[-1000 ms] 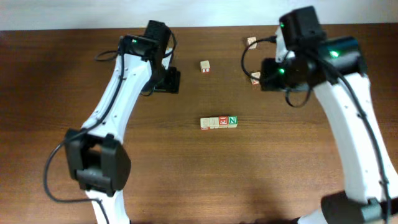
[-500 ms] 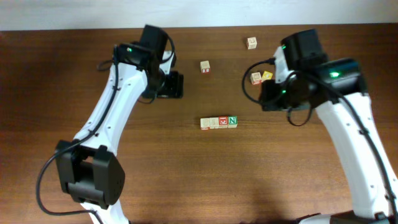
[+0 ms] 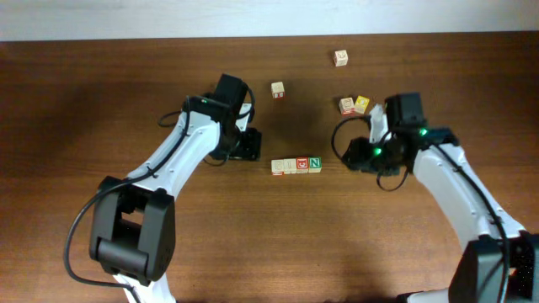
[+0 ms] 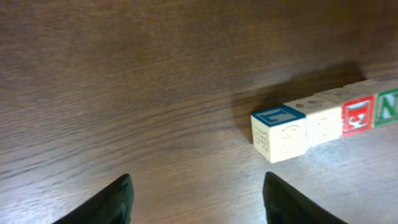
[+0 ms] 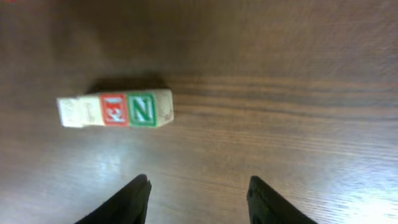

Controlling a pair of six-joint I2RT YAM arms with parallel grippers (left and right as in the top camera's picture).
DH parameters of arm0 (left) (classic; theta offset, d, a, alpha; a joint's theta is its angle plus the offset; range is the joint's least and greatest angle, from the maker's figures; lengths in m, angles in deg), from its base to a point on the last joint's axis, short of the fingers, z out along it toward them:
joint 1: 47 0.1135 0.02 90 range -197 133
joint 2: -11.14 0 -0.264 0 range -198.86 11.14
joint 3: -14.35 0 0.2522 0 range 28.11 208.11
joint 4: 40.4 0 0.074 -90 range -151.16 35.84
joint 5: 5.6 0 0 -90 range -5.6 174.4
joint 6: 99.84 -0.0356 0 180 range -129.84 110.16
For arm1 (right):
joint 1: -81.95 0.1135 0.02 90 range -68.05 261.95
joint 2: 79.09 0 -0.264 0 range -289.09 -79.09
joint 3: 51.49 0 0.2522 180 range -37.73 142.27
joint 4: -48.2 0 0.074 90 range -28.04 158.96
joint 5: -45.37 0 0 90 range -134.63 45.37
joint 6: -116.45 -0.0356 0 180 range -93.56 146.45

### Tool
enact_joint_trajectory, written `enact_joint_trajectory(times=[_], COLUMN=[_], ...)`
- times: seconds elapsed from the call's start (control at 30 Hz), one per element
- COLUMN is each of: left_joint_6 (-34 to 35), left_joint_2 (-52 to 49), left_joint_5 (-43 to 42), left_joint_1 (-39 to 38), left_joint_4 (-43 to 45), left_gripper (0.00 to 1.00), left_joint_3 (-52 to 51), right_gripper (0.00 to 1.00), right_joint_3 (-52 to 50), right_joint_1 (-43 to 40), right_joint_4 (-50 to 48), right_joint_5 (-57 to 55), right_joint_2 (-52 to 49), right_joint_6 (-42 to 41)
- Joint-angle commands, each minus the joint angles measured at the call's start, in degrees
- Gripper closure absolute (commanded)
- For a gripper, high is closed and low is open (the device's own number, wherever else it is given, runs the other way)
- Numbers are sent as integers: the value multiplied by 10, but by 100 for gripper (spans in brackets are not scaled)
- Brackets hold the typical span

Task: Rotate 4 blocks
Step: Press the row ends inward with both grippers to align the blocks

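Four blocks lie in a touching row (image 3: 296, 166) at the table's centre. From left to right they are a blue-lettered cube (image 4: 278, 132), a pale beige cube (image 4: 323, 121), a red-marked cube (image 4: 359, 115) and the green "N" cube (image 4: 388, 107). My left gripper (image 3: 251, 145) hangs just left of and behind the row, and its jaws (image 4: 196, 190) are open over bare wood. On the other side, my right gripper (image 3: 352, 157) sits just past the "N" cube (image 5: 142, 109). It is open too (image 5: 199, 186), with nothing between its fingers.
Loose cubes lie at the back of the table: one (image 3: 277, 89) behind the row, one (image 3: 341, 57) far back right, and a red-marked cube (image 3: 346, 105) beside a yellow-faced cube (image 3: 361, 103), close behind my right arm.
Both arms have come in from the back of the table toward the row, the left down and to the right, the right down and to the left. The row has not moved.
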Motion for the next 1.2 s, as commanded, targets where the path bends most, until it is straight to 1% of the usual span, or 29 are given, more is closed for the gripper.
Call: enact_joint_trajectory(times=[0.0,0.03,0.1,0.13,0.2,0.23,0.3,0.47,0.5,0.73,0.9,1.17], left_joint_6=[28,32,31,31,31,31,32,40,43,49,49,49], left_joint_2=[3,3,3,3,3,3,3,3,3,2,2,2], left_joint_5=[2,2,2,2,2,3,12,28,28,28,28,27], left_joint_1=[0,0,0,0,0,0,0,0,0,0,0,0], left_joint_4=[16,20,28,30,39,43,50,59,62,69,69,67], left_gripper=[37,39,44,45,51,52,53,54,53,52,52,52], left_joint_3=[-27,-30,-35,-35,-35,-35,-35,-35,-35,-35,-35,-35], right_gripper=[49,49,53,57,68,71,73,73,74,74,74,74], right_joint_3=[-37,-42,-43,-43,-44,-44,-44,-44,-44,-44,-44,-44], right_joint_1=[0,0,0,0,0,1,1,2,2,33,50,50], right_joint_4=[-60,-76,-101,-108,-135,-146,-168,-189,-192,-209,-223,-221], right_joint_5=[44,56,57,56,53,54,54,54,54,54,54,56], right_joint_2=[-21,-26,-43,-49,-72,-82,-98,-118,-121,-141,-143,-143], right_joint_6=[4,4,2,1,-14,-18,-27,-30,-31,-30,-31,-31])
